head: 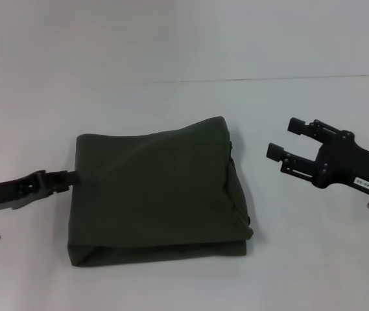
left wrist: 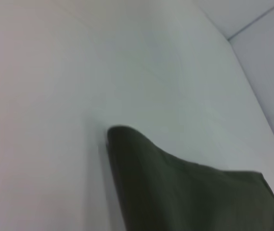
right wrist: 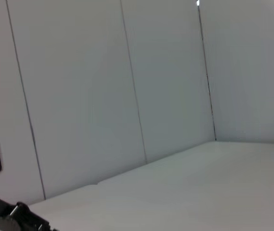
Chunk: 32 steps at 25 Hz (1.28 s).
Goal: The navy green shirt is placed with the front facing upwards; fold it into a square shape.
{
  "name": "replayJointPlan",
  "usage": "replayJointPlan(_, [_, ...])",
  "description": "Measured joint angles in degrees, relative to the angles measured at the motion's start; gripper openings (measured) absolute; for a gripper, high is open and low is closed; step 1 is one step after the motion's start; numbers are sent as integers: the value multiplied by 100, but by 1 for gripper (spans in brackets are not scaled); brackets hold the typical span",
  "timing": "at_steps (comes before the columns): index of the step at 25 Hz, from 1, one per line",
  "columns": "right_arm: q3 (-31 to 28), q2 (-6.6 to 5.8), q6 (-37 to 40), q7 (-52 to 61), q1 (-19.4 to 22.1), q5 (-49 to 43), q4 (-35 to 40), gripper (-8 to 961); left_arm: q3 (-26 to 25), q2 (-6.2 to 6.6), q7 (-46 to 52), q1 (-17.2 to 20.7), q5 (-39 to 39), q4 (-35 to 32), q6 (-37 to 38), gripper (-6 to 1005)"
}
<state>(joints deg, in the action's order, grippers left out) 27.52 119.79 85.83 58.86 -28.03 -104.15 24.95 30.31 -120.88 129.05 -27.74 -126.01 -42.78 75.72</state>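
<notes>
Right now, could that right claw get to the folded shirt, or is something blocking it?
Probably yes. The right gripper hangs open just off the shirt, its fingers pointing toward the shirt's right edge, with only bare table between them. The left gripper sits at the opposite edge, out of its path.
</notes>
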Motion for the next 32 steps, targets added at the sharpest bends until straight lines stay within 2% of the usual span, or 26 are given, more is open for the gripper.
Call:
replayJointPlan(5, [318,17,-336,10,-147,9,-144,819,-383,25,-218,71,140,-131,10,412])
replayJointPlan(8, [531,21,-585,10,-338,4,-351,819,-468,17,-617,76,521,-149,72,556])
replayJointPlan(17, [1189,43,-1131,-100,-582,24,-796,822,-430,-57,-1262,-1,1230,-87,181,755])
replayJointPlan(32, [1699,48,-1839,-429,-576,1,-1249,826,-398,-136,-1600,-29,1547,-60,256,755])
